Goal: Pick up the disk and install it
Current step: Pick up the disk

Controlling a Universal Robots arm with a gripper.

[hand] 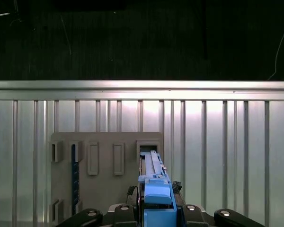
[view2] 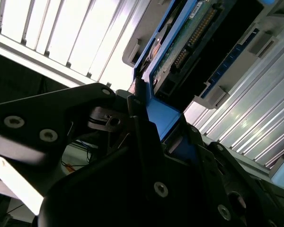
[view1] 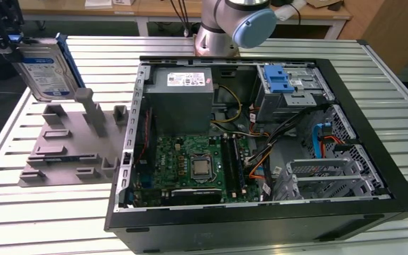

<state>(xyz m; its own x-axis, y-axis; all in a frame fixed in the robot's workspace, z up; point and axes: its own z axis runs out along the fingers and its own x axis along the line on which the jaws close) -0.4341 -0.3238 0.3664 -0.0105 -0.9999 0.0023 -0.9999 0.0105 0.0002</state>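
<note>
The disk (view1: pixel 44 69), a silver hard drive with a white-and-blue label in a blue caddy, stands on edge in the air at the exterior view's far left. My gripper (view1: pixel 13 42) is shut on its upper end. It hangs over the grey slotted fixture block (view1: pixel 73 141). In the first wrist view the disk (hand: pixel 155 182) shows edge-on between my fingers (hand: pixel 125 208), above an open slot of the fixture (hand: pixel 104 189). The second wrist view has the disk's green circuit side (view2: pixel 189 42) and blue caddy corner (view2: pixel 162 116) clamped in the gripper (view2: pixel 151 130).
An open computer case (view1: pixel 374 210) lies on the slatted metal table (view1: pixel 19 223), to the exterior view's right of the fixture. Inside are a motherboard (view1: pixel 197 164), a power supply (view1: pixel 183 101) and a drive bay with a blue caddy (view1: pixel 278 79). The arm's base (view1: pixel 222 32) stands behind the case.
</note>
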